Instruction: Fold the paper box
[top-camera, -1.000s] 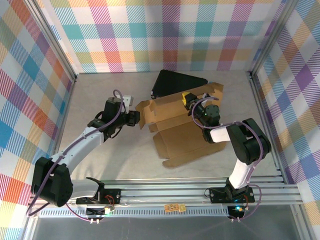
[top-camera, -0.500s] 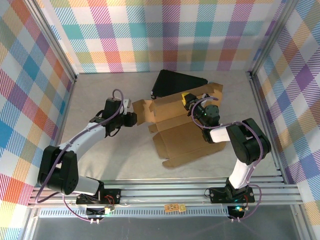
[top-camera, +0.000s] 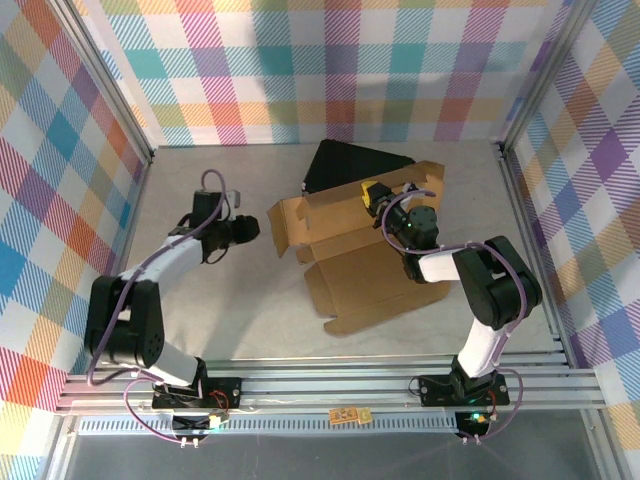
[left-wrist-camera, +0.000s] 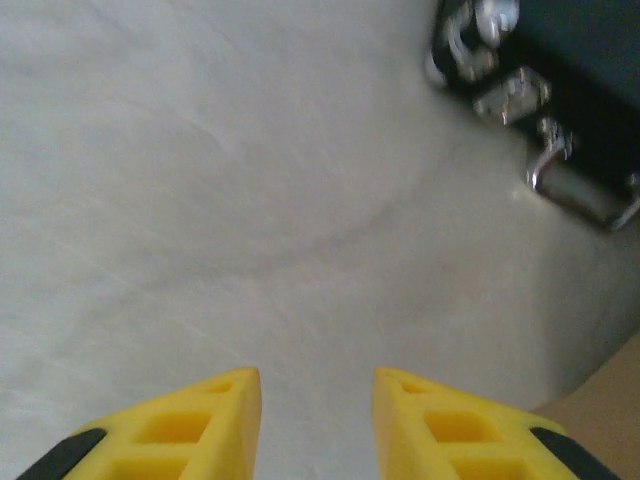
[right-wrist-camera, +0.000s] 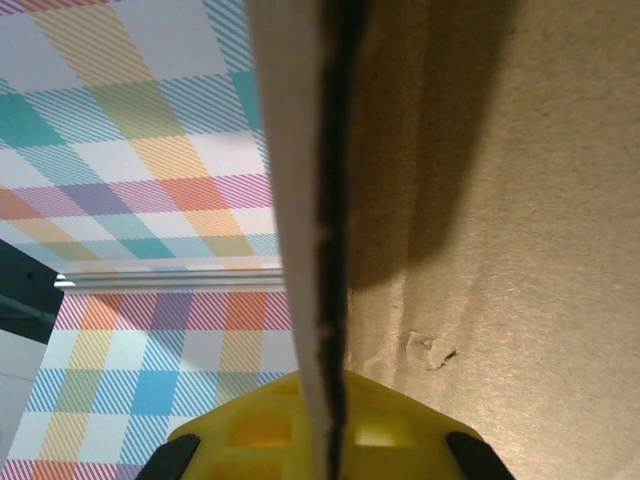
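Brown corrugated cardboard, the die-cut paper box (top-camera: 350, 265), lies spread across the middle of the pale grey desk (top-camera: 200, 310), some flaps raised. My right pincer (top-camera: 375, 194) is clamped on an upright panel at the box's far side. From that wrist, the panel's edge runs straight down between my yellow fingers (right-wrist-camera: 250, 425), with the brown face of the board to its right.

My left pincer (top-camera: 250, 230) hangs just left of the box's left flap, apart from it, jaws parted with nothing between them. From the left wrist, my two yellow fingertips (left-wrist-camera: 230, 400) frame bare desk. A corner of cardboard shows at lower right, and the black hard case (left-wrist-camera: 580, 90) with metal latches sits at upper right. From above, that case lies behind the box; whether they touch I cannot tell.
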